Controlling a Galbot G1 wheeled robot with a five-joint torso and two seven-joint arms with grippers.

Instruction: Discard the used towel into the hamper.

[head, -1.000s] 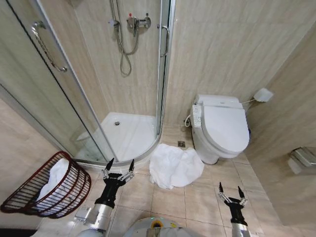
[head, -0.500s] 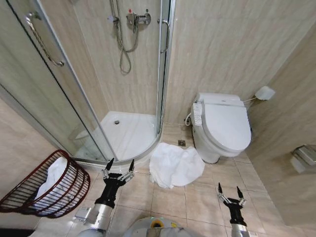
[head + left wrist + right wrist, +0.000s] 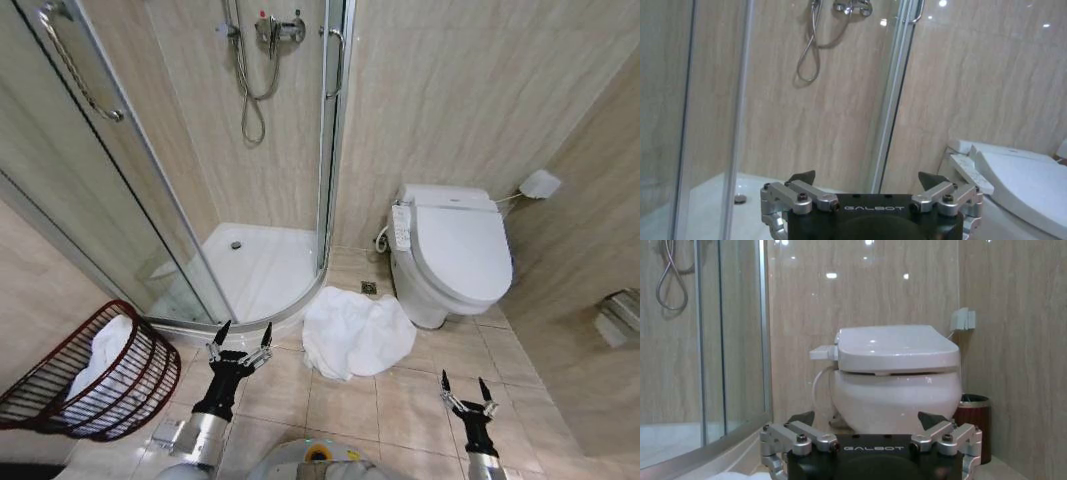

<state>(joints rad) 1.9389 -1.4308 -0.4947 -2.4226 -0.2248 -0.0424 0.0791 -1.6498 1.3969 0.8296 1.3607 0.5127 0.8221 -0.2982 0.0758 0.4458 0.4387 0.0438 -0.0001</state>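
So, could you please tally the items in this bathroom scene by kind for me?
White towels: 2, one on the floor and one in the hamper
Hampers: 1
Toilets: 1
Small waste bins: 1
Robot hands: 2, left hand and right hand, both open
Total: 7

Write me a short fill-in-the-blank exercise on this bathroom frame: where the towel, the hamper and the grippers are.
1. The white towel lies crumpled on the ____ between the shower and the toilet.
2. The hamper stands on the robot's ____ side.
3. The left gripper is open and holds ____.
4. The right gripper is ____.

Missing words: floor; left; nothing; open
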